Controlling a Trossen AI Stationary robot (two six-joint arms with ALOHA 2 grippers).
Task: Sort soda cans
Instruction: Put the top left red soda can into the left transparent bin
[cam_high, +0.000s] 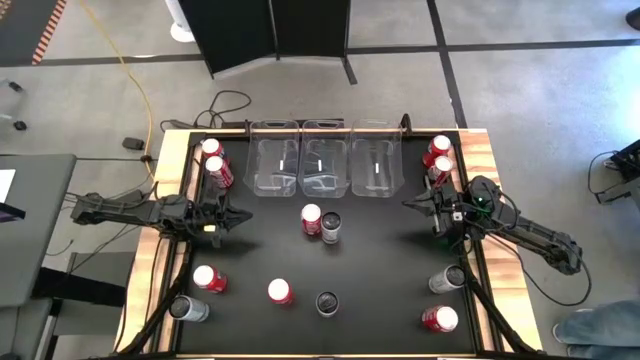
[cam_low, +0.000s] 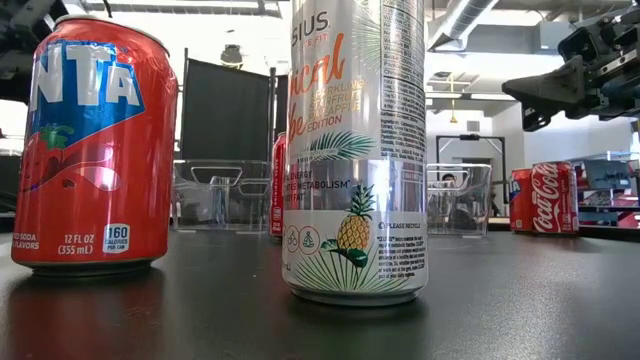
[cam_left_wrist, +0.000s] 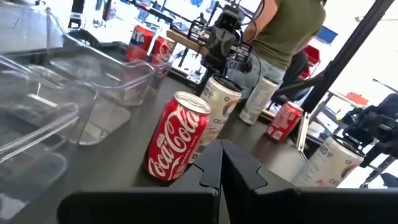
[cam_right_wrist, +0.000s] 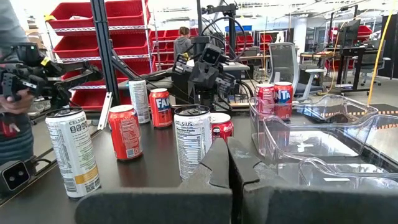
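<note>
Your left hand (cam_high: 240, 214) hangs over the left side of the black tabletop (cam_high: 380, 300) with its fingers pressed together and nothing between them, and your right hand (cam_high: 408, 203) mirrors it on the right, likewise closed and empty. Straight ahead of both, between them near the middle, stand a red can (cam_high: 311, 220) and a silver can (cam_high: 330, 227), touching or nearly so. Farther out, two red cans stand at each back corner, and the rest are scattered along the front edge, red and silver mixed. Three clear bins (cam_high: 324, 162) sit in a row at the back, seemingly empty. Expect the cans to be rigid, smooth and rather slippery; if they are empty they will be light and dent easily, so squeeze gently. Take each one across the middle of its round wall, fingers on opposite sides, not by the rim. The middle pair leaves little room between them, so approach from the outer flanks.
</note>
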